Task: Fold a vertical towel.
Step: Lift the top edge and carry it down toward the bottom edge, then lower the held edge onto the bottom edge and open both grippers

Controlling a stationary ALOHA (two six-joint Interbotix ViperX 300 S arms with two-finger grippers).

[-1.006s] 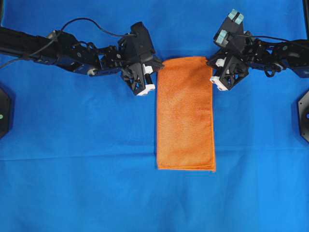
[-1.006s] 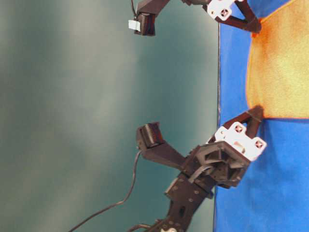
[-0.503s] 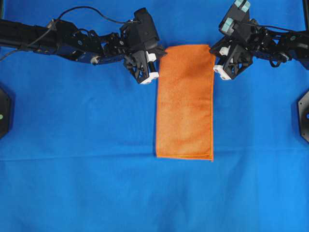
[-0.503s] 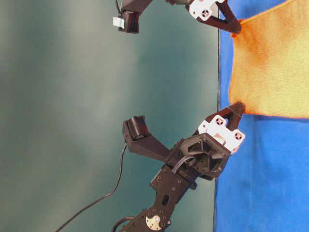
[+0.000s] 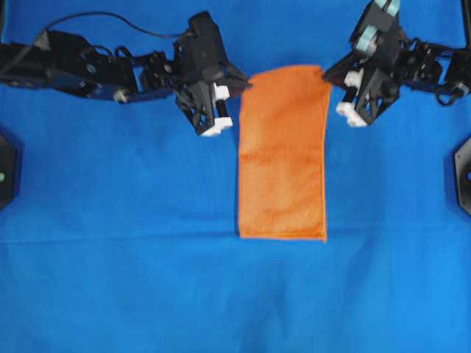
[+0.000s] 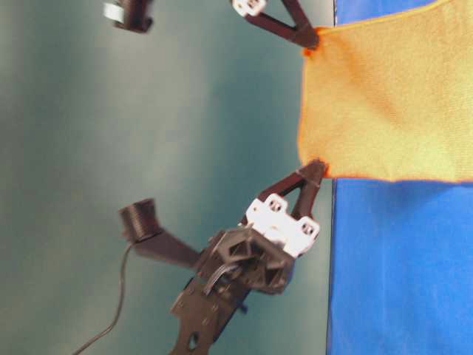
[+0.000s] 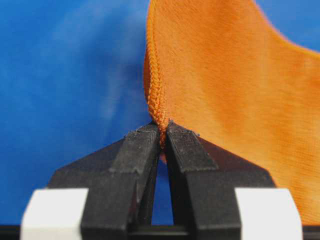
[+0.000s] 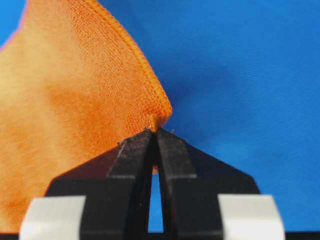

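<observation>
The orange towel point(image 5: 282, 154) is a long vertical strip on the blue sheet, its near edge lying flat and its far end lifted. My left gripper point(image 5: 244, 82) is shut on the towel's far left corner; the wrist view shows the stitched edge point(image 7: 156, 95) pinched between the black tips point(image 7: 163, 131). My right gripper point(image 5: 329, 77) is shut on the far right corner, seen clamped in its wrist view point(image 8: 154, 129). In the table-level view both corners hang raised off the sheet, the towel point(image 6: 384, 103) stretched between the two grippers.
The large blue sheet point(image 5: 132, 279) covers the whole table. Black fixtures sit at the left edge point(image 5: 6, 176) and the right edge point(image 5: 464, 176). Both arms reach in from the far corners, with cables trailing over the left arm point(image 5: 88, 62).
Both grippers have risen with the towel's far corners pinched. The far end has lifted higher off the sheet and the near edge has slid away from me.
</observation>
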